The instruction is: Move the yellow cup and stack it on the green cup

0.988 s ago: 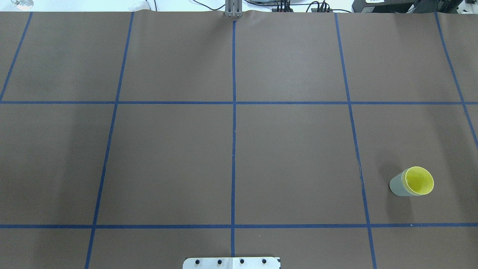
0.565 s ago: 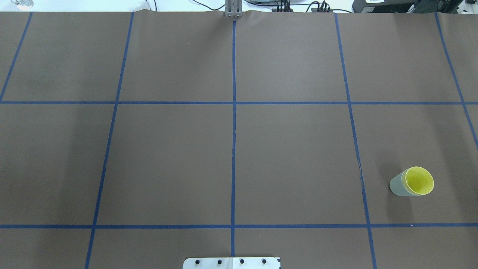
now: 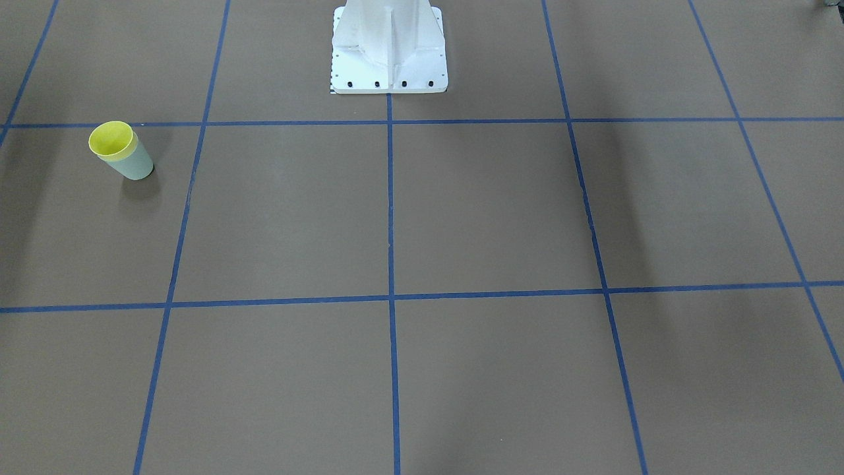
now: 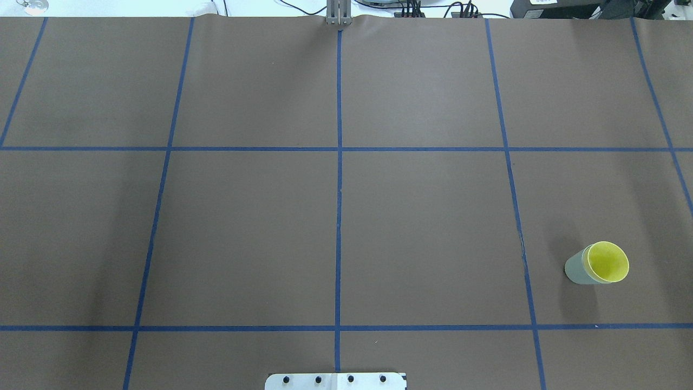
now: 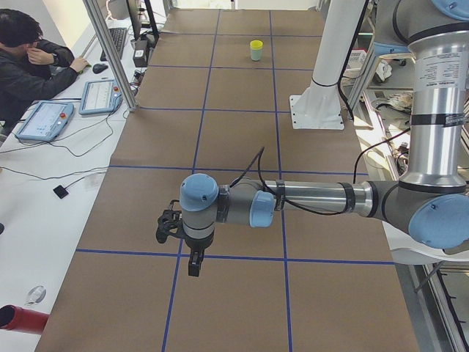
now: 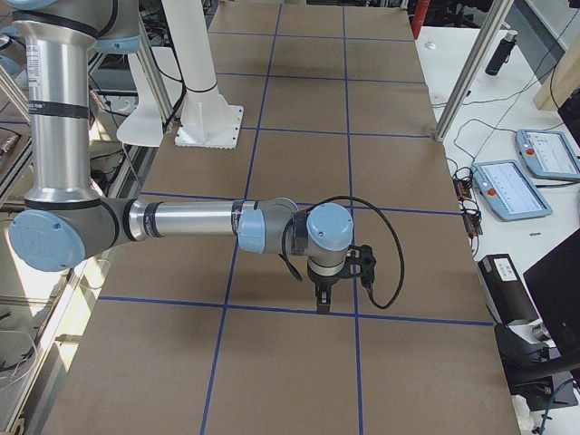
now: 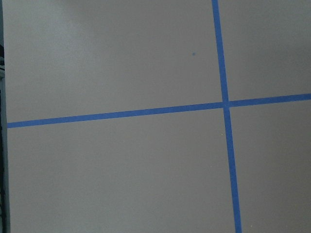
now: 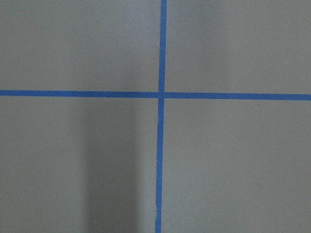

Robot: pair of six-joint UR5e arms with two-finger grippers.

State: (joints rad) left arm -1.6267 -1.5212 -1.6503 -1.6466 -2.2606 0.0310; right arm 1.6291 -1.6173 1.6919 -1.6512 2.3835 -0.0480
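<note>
The yellow cup (image 4: 606,261) sits nested in the green cup (image 4: 575,272), so only its rim band and inside show above the green wall. The pair stands on the counter (image 4: 422,227) toward the right end, nearer the robot's edge than the operators' edge, in the grid square marked by blue tape (image 4: 339,216) next to that end. In the left side view the stack reads as upright: long axis vertical, mouths up, the bases down on the brown cover. Both walls are smooth and plain, and any marking on them is too small to read.

The left arm (image 5: 315,196) reaches out level over the left end of the counter, and the left jaws point straight down above a tape line. The right arm (image 6: 190,220) does the same over the right end, the right jaws also pointing down. Both show only in the side views, so I cannot tell whether either pair is apart or together. Each wrist camera sees only a tape crossing on brown cover.

The white base (image 3: 389,66) stands at the middle of the robot's edge.
</note>
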